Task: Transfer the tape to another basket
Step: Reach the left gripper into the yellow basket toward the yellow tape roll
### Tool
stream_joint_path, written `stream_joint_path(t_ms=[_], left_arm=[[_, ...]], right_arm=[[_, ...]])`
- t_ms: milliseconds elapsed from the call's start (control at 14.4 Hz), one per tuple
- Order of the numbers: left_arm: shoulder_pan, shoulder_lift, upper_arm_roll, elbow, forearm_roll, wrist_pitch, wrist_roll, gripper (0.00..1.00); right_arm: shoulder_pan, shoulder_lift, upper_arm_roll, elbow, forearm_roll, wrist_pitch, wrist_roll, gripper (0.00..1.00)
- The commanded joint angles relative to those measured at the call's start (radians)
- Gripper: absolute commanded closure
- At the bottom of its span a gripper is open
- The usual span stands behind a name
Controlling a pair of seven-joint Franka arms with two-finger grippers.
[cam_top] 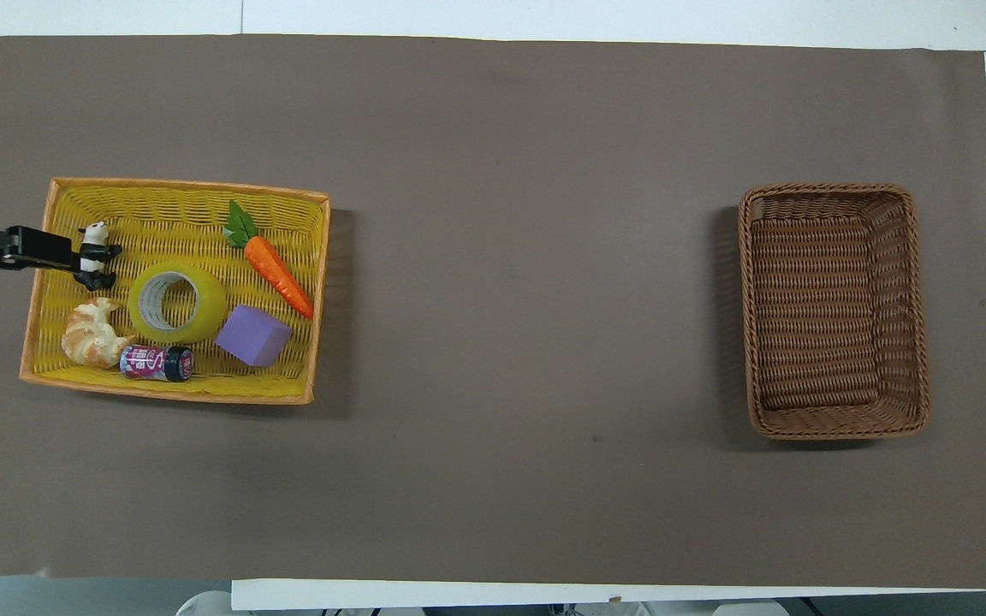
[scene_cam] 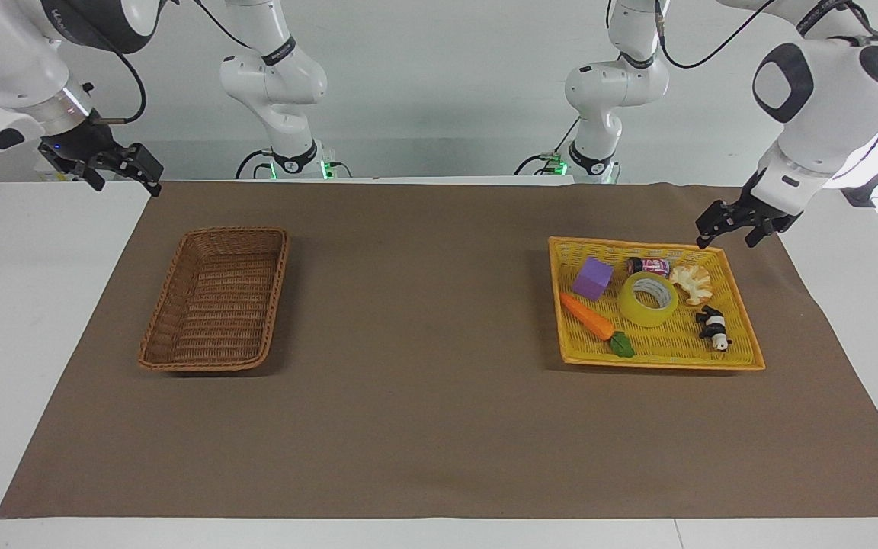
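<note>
The tape (scene_cam: 648,299), a yellow translucent roll with a white core, lies flat in the middle of the bright yellow tray basket (scene_cam: 660,364) at the left arm's end; it also shows in the overhead view (cam_top: 176,301). The brown wicker basket (scene_cam: 218,305) stands empty at the right arm's end, also in the overhead view (cam_top: 831,308). My left gripper (scene_cam: 725,240) hangs open and empty in the air by the yellow basket's outer end, apart from the tape; in the overhead view (cam_top: 48,248) it overlaps that end's rim. My right gripper (scene_cam: 126,187) waits open off the mat's corner.
In the yellow basket (cam_top: 168,393) around the tape lie a purple block (scene_cam: 592,277), a toy carrot (scene_cam: 588,316), a croissant (scene_cam: 692,282), a panda figure (scene_cam: 713,328) and a small can (scene_cam: 648,266). A brown mat (scene_cam: 424,396) covers the table.
</note>
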Motion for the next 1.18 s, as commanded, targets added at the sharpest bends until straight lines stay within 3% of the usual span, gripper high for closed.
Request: stream_joint_path(t_ms=[0, 209, 348, 697, 766, 836, 1115], left_arm=[[0.007, -0.029, -0.001, -0.122, 0.005, 0.099, -0.004, 0.01], [-0.023, 0.072, -0.001, -0.159, 0.005, 0.240, -0.004, 0.01], [-0.011, 0.050, -0.001, -0.241, 0.005, 0.262, 0.018, 0.02], [0.007, 0.089, -0.001, -0.266, 0.005, 0.337, 0.015, 0.03], [0.009, 0.094, -0.001, -0.281, 0.005, 0.369, 0.011, 0.05], [0.007, 0.100, -0.001, -0.292, 0.005, 0.398, 0.007, 0.12], [0.007, 0.125, -0.001, -0.304, 0.005, 0.418, 0.004, 0.18]], right_arm=[[-0.002, -0.019, 0.002, -0.023, -0.002, 0.014, -0.005, 0.00], [-0.002, -0.019, 0.002, -0.023, -0.002, 0.014, -0.006, 0.00], [-0.002, -0.019, 0.002, -0.023, -0.002, 0.014, -0.006, 0.00], [-0.002, -0.019, 0.002, -0.023, -0.002, 0.014, -0.005, 0.00], [-0.002, -0.019, 0.002, -0.023, -0.002, 0.014, -0.006, 0.00], [-0.002, -0.019, 0.002, -0.023, -0.002, 0.014, -0.005, 0.00], [-0.002, -0.019, 0.002, -0.023, -0.002, 0.014, -0.005, 0.00]])
